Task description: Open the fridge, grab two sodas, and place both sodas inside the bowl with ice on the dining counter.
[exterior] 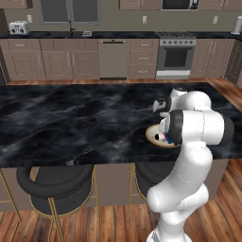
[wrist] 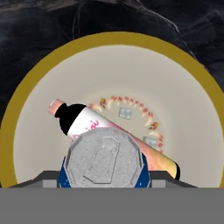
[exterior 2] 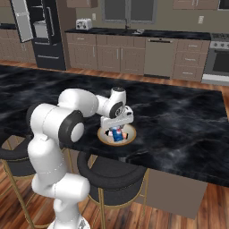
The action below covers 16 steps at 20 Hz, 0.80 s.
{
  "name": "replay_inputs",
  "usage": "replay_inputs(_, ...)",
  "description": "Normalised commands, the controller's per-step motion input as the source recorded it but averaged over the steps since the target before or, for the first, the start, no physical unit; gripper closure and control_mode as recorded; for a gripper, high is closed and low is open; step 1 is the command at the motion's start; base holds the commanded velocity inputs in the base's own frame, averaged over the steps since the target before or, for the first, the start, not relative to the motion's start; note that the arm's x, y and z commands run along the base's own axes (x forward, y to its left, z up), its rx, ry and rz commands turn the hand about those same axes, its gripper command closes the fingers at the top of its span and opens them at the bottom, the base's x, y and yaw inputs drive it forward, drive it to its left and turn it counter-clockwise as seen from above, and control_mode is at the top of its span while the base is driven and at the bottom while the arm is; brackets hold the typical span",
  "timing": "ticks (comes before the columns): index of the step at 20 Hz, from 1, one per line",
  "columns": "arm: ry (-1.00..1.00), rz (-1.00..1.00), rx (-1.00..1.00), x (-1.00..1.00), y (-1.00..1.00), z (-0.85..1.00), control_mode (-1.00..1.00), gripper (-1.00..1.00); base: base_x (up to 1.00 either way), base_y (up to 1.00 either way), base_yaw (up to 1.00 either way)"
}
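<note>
The blue can (wrist: 104, 162) stands upright in the bowl (wrist: 39, 87), and the bottle (wrist: 109, 133) lies on its side just behind it, touching it. So both drinks look to be in the bowl on the counter (exterior 2: 179, 116), and you are nearly done. The hand (exterior 2: 117, 129) is right above the can, pointing straight down at its top. You cannot tell if the hand grips the can or has let go. The fridge (exterior 2: 42, 31) door is open.
</note>
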Motion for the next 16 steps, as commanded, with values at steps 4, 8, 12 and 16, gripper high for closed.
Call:
replay_inputs(4, -0.01, 0.05, 0.00, 0.04, -0.01, -0.14, -1.00, 1.00, 0.00, 0.00, 0.00)
replay_inputs(8, -0.02, 0.06, 0.00, 0.00, 0.00, -0.15, -1.00, 1.00, 0.00, 0.00, 0.00)
replay_inputs(12, -0.02, 0.06, 0.00, 0.00, 0.00, -0.16, -1.00, 1.00, 0.00, 0.00, 0.00)
replay_inputs(16, -0.01, 0.06, 0.00, 0.00, 0.00, -0.15, -1.00, -1.00, 0.00, 0.00, 0.00)
